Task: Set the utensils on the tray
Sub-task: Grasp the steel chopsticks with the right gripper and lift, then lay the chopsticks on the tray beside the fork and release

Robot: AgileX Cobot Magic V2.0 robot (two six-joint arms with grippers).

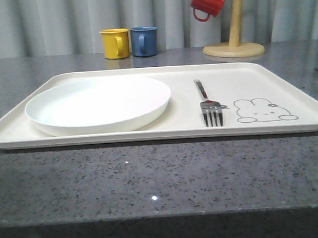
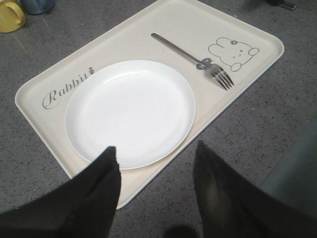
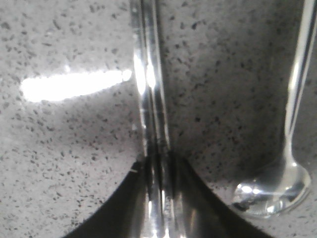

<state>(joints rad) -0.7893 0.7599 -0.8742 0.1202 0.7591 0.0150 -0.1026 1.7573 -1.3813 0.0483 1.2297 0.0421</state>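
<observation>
The cream tray (image 1: 253, 70) (image 2: 163, 15) lies across the grey table and carries a silver fork (image 1: 208, 105) (image 2: 193, 59) beside its rabbit drawing. My left gripper (image 2: 156, 158) hangs open over the tray's near corner, nothing between its dark fingers. In the right wrist view my right gripper (image 3: 157, 161) is shut on the pair of shiny chopsticks (image 3: 148, 79), which run straight out from the fingers close over the speckled tabletop. A long-handled spoon (image 3: 290, 148) lies on the table beside them, its round bowl near the fingers.
A round white plate (image 1: 98, 104) (image 2: 131, 111) takes up the tray's left half. At the back stand a yellow mug (image 1: 115, 43), a blue mug (image 1: 144, 41) and a wooden mug tree (image 1: 234, 28) with a red mug (image 1: 208, 1).
</observation>
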